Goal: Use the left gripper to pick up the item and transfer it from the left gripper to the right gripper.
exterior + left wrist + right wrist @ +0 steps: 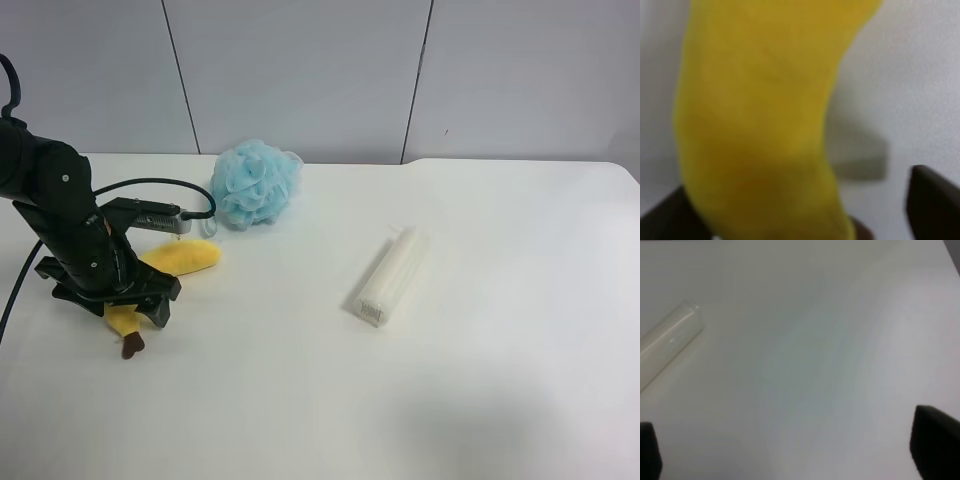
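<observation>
The yellow plush banana [185, 257] lies on the white table [480, 380] at the exterior high view's left, its dark brown stem tip [131, 346] pointing toward the front. My all-black left gripper [125, 305] is lowered over the banana's middle. In the left wrist view the banana [765, 115] fills the space between the jaws. One finger [932, 205] stands apart from it, so the gripper [805, 215] is open around it. My right gripper [795, 450] is open and empty over bare table. It is out of the exterior high view.
A fluffy light-blue bath pouf [257, 184] sits just behind the banana. A long white translucent packet [392, 275] lies mid-table and shows in the right wrist view [667, 347]. A grey panelled wall [300, 70] runs behind the table.
</observation>
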Available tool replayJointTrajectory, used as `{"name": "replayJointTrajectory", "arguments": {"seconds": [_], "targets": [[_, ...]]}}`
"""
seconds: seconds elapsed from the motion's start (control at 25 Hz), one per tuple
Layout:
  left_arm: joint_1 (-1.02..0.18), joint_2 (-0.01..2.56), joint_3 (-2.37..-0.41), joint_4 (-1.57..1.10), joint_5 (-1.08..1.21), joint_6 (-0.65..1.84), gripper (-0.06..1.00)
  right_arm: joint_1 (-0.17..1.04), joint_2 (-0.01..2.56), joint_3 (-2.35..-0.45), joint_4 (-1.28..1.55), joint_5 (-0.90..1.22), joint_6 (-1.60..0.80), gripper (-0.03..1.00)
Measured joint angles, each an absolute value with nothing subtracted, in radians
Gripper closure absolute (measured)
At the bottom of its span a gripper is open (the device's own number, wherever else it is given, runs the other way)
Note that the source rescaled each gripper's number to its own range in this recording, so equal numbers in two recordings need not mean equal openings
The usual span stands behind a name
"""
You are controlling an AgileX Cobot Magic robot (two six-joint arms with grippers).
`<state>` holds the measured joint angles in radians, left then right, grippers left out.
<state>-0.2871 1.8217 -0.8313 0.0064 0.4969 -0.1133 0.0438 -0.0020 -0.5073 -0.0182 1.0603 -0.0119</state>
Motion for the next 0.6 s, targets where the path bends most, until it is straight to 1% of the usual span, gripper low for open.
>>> {"name": "replayJointTrajectory", "arguments": {"seconds": [0.12, 0.24, 0.36, 0.4, 0.6], "targets": [[-0.287, 1.822, -0.831, 0.006, 0.497, -0.113, 0.48, 0.044, -0.002, -0.507, -0.018, 1.060, -0.012, -0.03], [-0.287, 1.822, -0.831, 0.006, 0.496, -0.113, 0.66, 0.044, -0.002, -0.507, -0.018, 1.060, -0.012, -0.03], [-0.287, 1.822, -0.831, 0.006, 0.495, -0.113, 0.88, 0.044, -0.002, -0.507, -0.018, 1.060, -0.012, -0.03], [-0.287, 1.822, -0.831, 0.006, 0.494, -0.113, 0.94, 0.044, -0.002, -0.507, -0.018, 1.060, -0.012, -0.03], [-0.287, 1.821, -0.831, 0.006, 0.515, -0.109, 0.94, 0.044, -0.002, -0.507, -0.018, 1.060, -0.012, -0.03]]}}
